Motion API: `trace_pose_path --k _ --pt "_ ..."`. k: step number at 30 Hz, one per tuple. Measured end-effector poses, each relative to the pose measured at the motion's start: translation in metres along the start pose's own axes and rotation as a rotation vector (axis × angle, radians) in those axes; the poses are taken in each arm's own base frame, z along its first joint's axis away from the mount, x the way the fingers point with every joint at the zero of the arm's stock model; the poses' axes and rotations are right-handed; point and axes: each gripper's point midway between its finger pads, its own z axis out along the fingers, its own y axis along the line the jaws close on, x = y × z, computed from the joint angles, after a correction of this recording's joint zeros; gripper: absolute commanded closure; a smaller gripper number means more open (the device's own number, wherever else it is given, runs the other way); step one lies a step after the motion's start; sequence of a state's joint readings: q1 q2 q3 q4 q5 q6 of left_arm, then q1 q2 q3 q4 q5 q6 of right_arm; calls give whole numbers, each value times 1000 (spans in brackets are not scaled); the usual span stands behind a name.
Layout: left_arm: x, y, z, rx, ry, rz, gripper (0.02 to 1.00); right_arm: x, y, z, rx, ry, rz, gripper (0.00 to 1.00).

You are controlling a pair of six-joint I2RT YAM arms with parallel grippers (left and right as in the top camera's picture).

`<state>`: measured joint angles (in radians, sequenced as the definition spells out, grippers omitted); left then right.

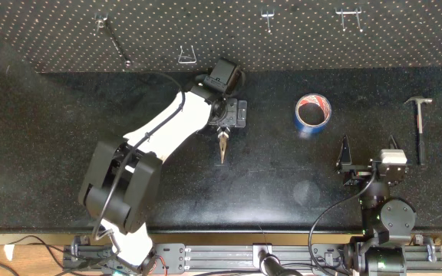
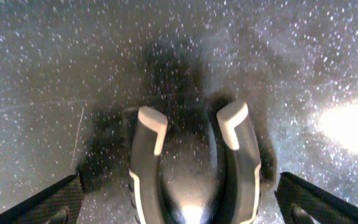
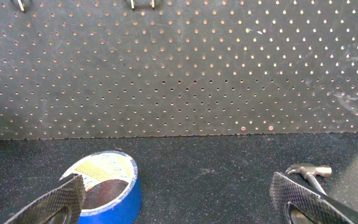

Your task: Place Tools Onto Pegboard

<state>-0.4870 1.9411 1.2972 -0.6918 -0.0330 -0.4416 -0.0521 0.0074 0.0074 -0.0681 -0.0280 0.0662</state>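
Pegboard [image 1: 221,31] spans the far edge of the black speckled worktop [image 1: 52,115]. A wrench [image 1: 116,42] hangs at a slant on its left part. Bare hooks stand near the middle [image 1: 186,55] and toward the right [image 1: 267,15], [image 1: 349,15].

Left arm: it reaches up the top view to the middle of the worktop, just in front of the pegboard. The left gripper [image 1: 229,115] is over the handle end of the pliers [image 1: 222,146]. The pliers lie flat on the worktop with the pointed nose toward the arm bases. In the left wrist view the left gripper [image 2: 179,186] is spread wide, with one finger on either side of the pliers [image 2: 191,155]. Both pale-tipped handles lie between the fingers, with a gap to each finger. Nothing is gripped.

Right arm: it stands close to its base at the right. The right gripper [image 1: 368,146] is wide open and holds nothing; in the right wrist view [image 3: 179,208] its fingers frame bare worktop.

Other tools:
- Blue tape roll [image 1: 312,113] [image 3: 104,183]: on the worktop right of centre, beyond the right gripper and apart from it.
- Hammer [image 1: 419,130] [image 3: 309,171]: flat near the right edge, head toward the pegboard [image 3: 179,68].
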Motion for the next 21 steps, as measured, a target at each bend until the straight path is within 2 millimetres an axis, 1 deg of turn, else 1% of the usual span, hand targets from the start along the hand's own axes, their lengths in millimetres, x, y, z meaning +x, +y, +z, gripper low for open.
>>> trace_pose_path --k 5,6,7,9,10,11,12,13,14,15,21 --pt "-2 1 1 -7 -5 0 18 0 0 0 0 0 0 31" --pt "-2 1 1 -7 -5 0 51 0 0 0 0 0 0 31" --pt "-2 1 1 -7 -5 0 64 0 0 0 0 0 0 31" --pt "-2 1 1 -10 -6 1 198 0 0 0 0 0 0 31" --pt "-2 1 1 -11 -6 4 303 0 0 0 0 0 0 31" --pt "-2 0 1 -10 -5 8 343 0 0 0 0 0 0 31" --pt "-2 -1 2 -9 -6 10 406 0 0 0 0 0 0 31" --pt "-1 -3 2 -8 -5 20 435 0 0 0 0 0 0 31" --pt "-2 -4 2 -6 -6 21 487 0 0 0 0 0 0 31" --pt "-2 -5 2 -4 -6 22 505 0 0 0 0 0 0 31" --pt "-6 -8 3 8 -20 22 524 0 0 0 0 0 0 31"
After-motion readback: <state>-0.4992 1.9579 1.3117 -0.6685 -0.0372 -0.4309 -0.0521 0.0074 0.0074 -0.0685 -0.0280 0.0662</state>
